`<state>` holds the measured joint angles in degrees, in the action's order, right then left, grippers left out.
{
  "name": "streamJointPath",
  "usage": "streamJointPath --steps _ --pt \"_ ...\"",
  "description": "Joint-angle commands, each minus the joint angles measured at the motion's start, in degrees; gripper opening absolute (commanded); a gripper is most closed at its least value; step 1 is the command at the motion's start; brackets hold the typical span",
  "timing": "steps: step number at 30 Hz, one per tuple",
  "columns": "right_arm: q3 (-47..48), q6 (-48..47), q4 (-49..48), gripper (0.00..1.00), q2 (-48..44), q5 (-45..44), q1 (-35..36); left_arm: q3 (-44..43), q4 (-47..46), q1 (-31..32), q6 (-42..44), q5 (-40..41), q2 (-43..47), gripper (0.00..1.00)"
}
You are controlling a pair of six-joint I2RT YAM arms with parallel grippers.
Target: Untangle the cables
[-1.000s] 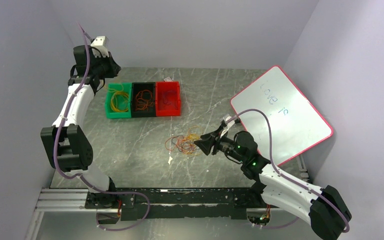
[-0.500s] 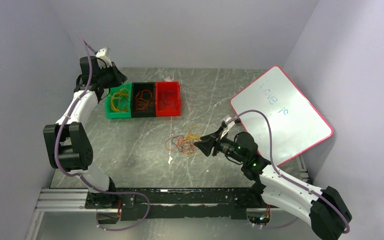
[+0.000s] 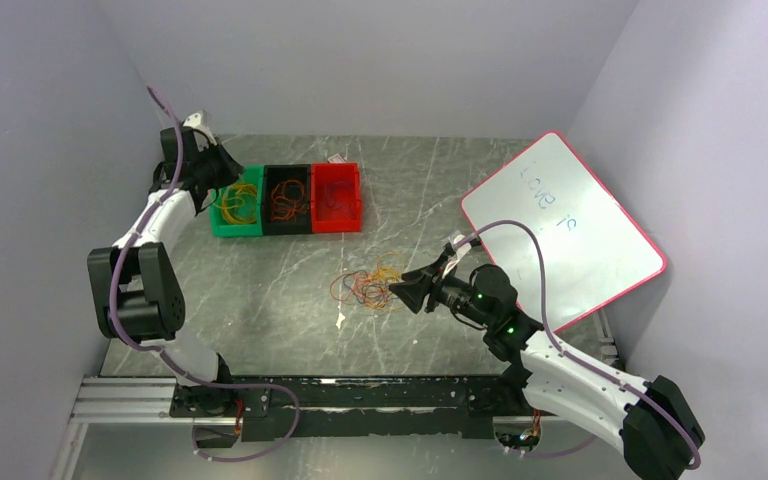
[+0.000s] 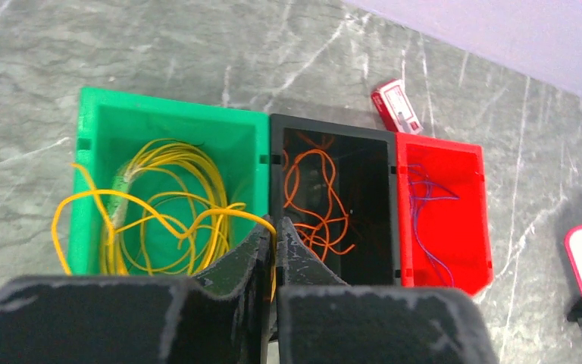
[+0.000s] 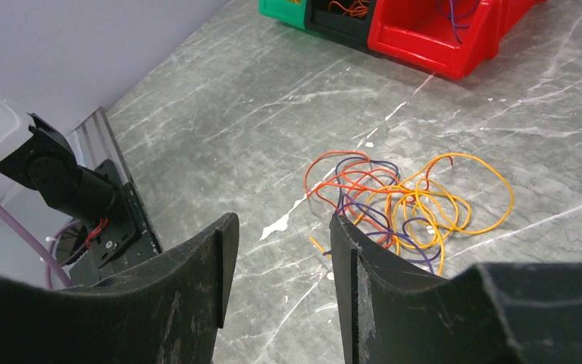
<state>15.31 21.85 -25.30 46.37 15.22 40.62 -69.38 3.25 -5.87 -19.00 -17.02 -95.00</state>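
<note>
Grey marbled table (image 3: pixel 440 200) carries the tangled cables (image 3: pixel 368 288) at its middle, just ahead of the right gripper (image 5: pixel 282 224), whose jaws stand apart and empty. The left gripper (image 4: pixel 275 227) is clenched on a yellow cable (image 4: pixel 235 213) over the green bin (image 4: pixel 91 114). These wires look light, limp and springy, so an outlying single loop seems the best hold, and the right wrist view shows purple strands woven through.

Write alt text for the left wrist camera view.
The left gripper, jaws shut, pinches a yellow wire loop over a green plastic bin of yellow wires. Beside it, a black bin holds orange wires and a red bin purple wires, on a grey marbled table.
</note>
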Motion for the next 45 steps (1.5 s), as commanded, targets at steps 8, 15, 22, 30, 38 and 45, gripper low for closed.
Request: streamJointPath --steps 8,15,22,30,38,45 --pt "-0.9 0.2 -0.9 0.52 0.1 0.9 0.4 1.5 -1.9 -1.2 -1.3 0.8 -3.9 0.07" --pt "-0.8 -0.1 0.3 0.52 -0.7 0.4 0.4 1.6 -2.8 -1.1 -1.4 -0.6 -7.8 0.07" --pt "-0.7 0.1 0.0 0.52 -0.1 0.7 0.4 0.0 -1.2 -1.1 -0.1 0.6 -10.2 0.14" --pt "-0.8 0.4 -1.0 0.52 0.7 1.0 0.4 -2.8 1.1 -1.1 1.3 2.0 -8.4 0.37" --pt "-0.6 0.7 -2.2 0.52 1.8 1.6 0.4 -5.4 4.0 -1.1 2.2 2.6 -6.1 0.49" --pt "-0.6 0.7 -2.1 0.52 2.2 2.1 0.4 -5.5 5.2 -1.1 2.5 3.7 -4.7 0.72"
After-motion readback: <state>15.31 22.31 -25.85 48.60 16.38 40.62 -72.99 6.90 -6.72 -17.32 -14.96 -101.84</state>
